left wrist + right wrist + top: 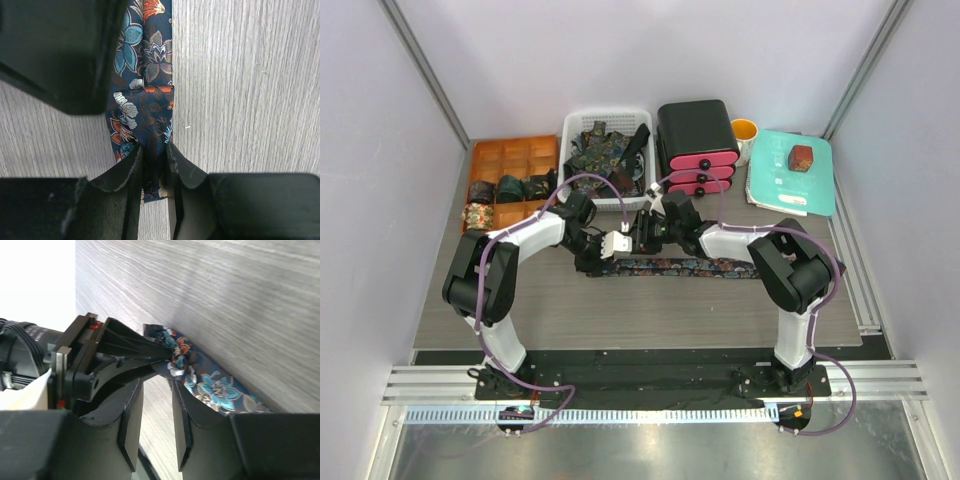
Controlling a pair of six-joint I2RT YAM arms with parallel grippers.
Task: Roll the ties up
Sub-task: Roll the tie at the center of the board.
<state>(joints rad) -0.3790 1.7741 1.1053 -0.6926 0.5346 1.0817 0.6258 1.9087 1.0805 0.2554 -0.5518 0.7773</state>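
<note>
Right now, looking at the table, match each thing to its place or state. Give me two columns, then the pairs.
1 flat tie
2 white basket
3 orange tray
4 red-brown box

A on the teal folder
B holds rolled ties
C pinched by the left end effector
D holds loose ties

Pairs: 1-C, 2-D, 3-B, 4-A

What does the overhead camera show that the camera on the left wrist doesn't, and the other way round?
Only overhead: a white basket of loose ties, an orange tray holding rolled ties, a black-and-pink drawer unit and a yellow cup. Only the left wrist: the left pincer shut on the folded-over end of the tie, with its flower print up close. Both: that tie lying on the grey wooden table.
</note>
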